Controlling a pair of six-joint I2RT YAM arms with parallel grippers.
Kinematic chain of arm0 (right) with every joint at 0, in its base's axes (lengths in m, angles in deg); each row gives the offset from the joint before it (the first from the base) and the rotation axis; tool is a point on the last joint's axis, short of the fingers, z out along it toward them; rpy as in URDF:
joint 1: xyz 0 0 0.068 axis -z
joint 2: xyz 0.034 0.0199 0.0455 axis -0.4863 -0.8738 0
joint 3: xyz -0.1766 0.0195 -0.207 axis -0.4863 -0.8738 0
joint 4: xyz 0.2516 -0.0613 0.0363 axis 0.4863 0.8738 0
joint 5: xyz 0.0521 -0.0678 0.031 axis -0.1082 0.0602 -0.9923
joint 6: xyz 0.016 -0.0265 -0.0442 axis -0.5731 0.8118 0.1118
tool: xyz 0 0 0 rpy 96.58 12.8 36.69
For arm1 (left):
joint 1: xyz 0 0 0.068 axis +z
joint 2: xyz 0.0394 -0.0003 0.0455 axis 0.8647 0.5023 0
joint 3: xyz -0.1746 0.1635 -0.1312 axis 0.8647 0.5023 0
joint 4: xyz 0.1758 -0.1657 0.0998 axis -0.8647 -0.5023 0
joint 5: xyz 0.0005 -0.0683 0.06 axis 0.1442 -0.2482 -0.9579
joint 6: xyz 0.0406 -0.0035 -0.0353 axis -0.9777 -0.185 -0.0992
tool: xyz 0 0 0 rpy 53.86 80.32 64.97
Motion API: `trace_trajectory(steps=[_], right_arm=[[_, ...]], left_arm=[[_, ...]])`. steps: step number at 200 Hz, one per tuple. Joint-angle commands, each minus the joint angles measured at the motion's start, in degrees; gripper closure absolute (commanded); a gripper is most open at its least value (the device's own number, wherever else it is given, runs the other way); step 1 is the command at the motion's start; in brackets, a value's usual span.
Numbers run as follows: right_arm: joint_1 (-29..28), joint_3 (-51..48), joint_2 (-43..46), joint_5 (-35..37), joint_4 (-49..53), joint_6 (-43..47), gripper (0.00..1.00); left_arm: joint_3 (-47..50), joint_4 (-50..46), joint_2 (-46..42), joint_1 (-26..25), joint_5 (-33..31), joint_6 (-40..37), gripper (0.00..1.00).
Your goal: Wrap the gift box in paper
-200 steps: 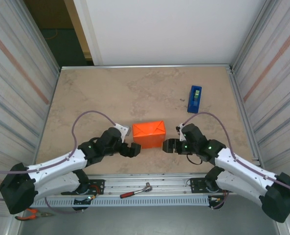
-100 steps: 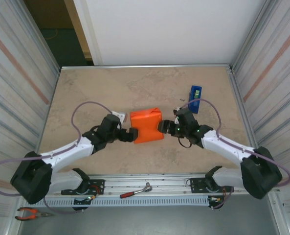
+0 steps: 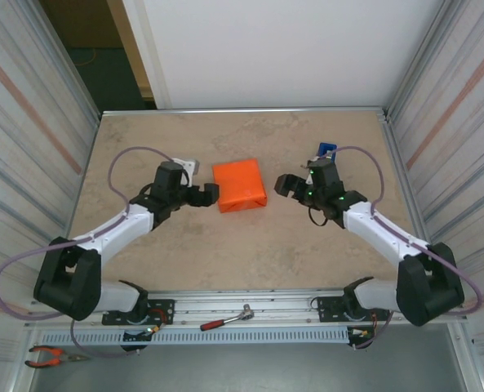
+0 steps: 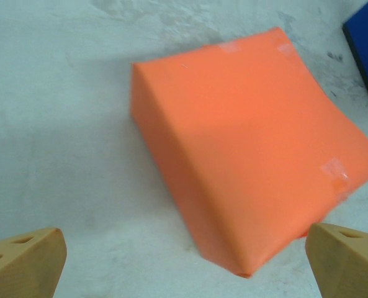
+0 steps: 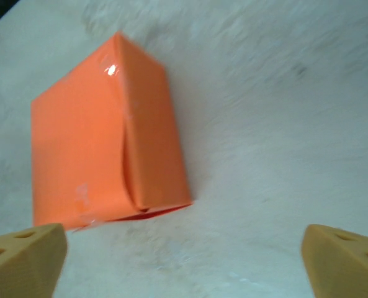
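The gift box (image 3: 239,185) lies flat on the beige table, past its middle, with the orange paper (image 5: 148,124) folded round it and clear tape patches on its seams. My left gripper (image 3: 208,194) is open just left of the box. In the left wrist view the box (image 4: 252,149) fills the middle, its near corner reaching between the fingertips (image 4: 23,264) of the left gripper (image 4: 187,268). My right gripper (image 3: 283,185) is open a short gap to the right of the box. In the right wrist view the box (image 5: 97,143) sits ahead and to the left of the right gripper (image 5: 184,264), apart from its tips.
A blue tape dispenser (image 3: 328,150) stands behind the right wrist, and its corner (image 4: 367,49) shows in the left wrist view. A red-handled tool (image 3: 225,319) lies on the front rail and pliers (image 3: 52,355) at the near left. Ribbed walls close both sides.
The box has moved away from the arm bases toward the far side, and both arms have stretched out after it. The right gripper has opened wider and now stands clear of the box.
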Motion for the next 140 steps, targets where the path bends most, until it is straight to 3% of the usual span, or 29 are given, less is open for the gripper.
trace_trajectory(steps=[1,39,76,110,140], right_arm=[[2.8,0.4,3.8,9.1,7.6,3.5,0.01],[10.5,-1.5,6.8,19.0,8.1,4.7,0.01],[14.0,-5.8,8.6,32.7,1.5,11.3,0.01],[18.4,-9.0,7.6,35.4,-3.1,15.9,0.01],[20.9,-13.2,5.0,35.7,-9.4,17.2,0.01]], left_arm=[[-0.1,-1.5,-3.6,3.4,-2.0,-1.7,0.01],[0.7,-2.6,-7.8,9.2,-11.3,-5.4,0.01],[10.0,12.6,-15.2,13.0,-20.4,-16.9,0.01],[12.5,12.7,-13.9,17.8,-15.1,-20.7,0.01],[17.1,21.7,-9.5,18.0,-13.5,-20.9,0.01]])
